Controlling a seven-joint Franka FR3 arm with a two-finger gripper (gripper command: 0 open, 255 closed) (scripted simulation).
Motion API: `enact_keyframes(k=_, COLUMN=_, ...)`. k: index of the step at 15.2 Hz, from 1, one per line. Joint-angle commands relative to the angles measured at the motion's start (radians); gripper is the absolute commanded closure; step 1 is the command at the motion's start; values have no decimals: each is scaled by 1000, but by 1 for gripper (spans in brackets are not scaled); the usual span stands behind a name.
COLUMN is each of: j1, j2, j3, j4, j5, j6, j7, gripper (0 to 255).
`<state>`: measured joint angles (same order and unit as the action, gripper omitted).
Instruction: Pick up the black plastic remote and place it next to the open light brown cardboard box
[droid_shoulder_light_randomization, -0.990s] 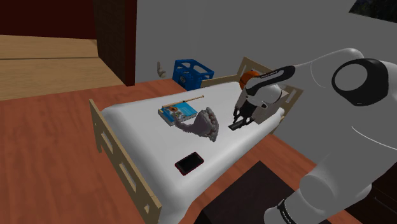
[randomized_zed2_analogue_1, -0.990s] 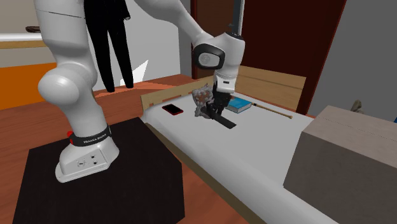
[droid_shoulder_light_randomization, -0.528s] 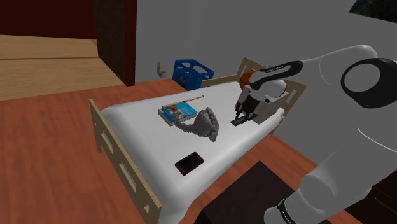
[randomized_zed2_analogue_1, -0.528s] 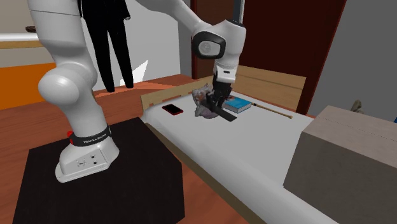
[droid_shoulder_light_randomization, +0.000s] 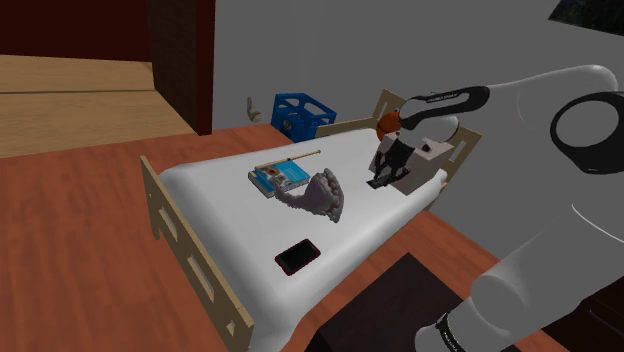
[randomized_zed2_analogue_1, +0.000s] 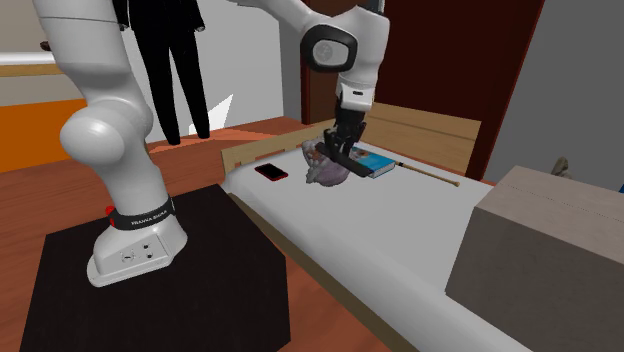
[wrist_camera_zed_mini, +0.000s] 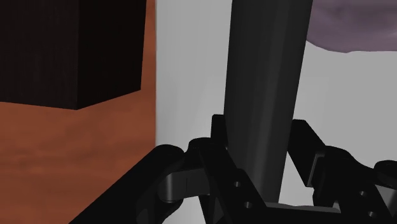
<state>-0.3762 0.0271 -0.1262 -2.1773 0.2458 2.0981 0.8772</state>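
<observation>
The black remote (wrist_camera_zed_mini: 267, 95) is a long dark bar clasped between my two fingers (wrist_camera_zed_mini: 222, 153). My gripper (droid_shoulder_light_randomization: 384, 172) hangs above the white bed (droid_shoulder_light_randomization: 230, 215) with the remote (droid_shoulder_light_randomization: 380, 184) in it, clear of the bedding. In the second exterior view the gripper (randomized_zed2_analogue_1: 341, 150) holds the remote (randomized_zed2_analogue_1: 349, 163) just above a grey-purple crumpled thing (randomized_zed2_analogue_1: 325, 172). The light brown cardboard box (randomized_zed2_analogue_1: 545, 250) stands on the bed at that view's right, well apart from the gripper.
On the bed lie a blue book (droid_shoulder_light_randomization: 280, 178), a thin wooden stick (droid_shoulder_light_randomization: 290, 158), the grey-purple crumpled thing (droid_shoulder_light_randomization: 320, 195) and a black phone with a red rim (droid_shoulder_light_randomization: 298, 255). A blue crate (droid_shoulder_light_randomization: 302, 112) stands on the floor behind the bed. The bed has low wooden rails (droid_shoulder_light_randomization: 170, 225).
The gripper has risen with the remote, lifting it off the bedding, and moved a little toward the shoulder view's right. The other things on the bed have not moved.
</observation>
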Motion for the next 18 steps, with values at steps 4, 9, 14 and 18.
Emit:
enact_keyframes(k=4, j1=-1, j2=-29, j3=-1, j4=37, j5=-13, j6=-64, j7=18, gripper=255)
enact_keyframes(k=9, j1=-2, j2=-56, j3=-2, j4=75, j5=-23, j6=-127, j7=35, gripper=255)
enact_keyframes(k=14, j1=-3, j2=-77, j3=-2, j4=119, j5=-32, j6=-191, j7=50, gripper=255)
enact_keyframes(k=18, j1=-3, j2=-90, j3=-3, j4=159, j5=-37, j6=-242, j7=61, gripper=255)
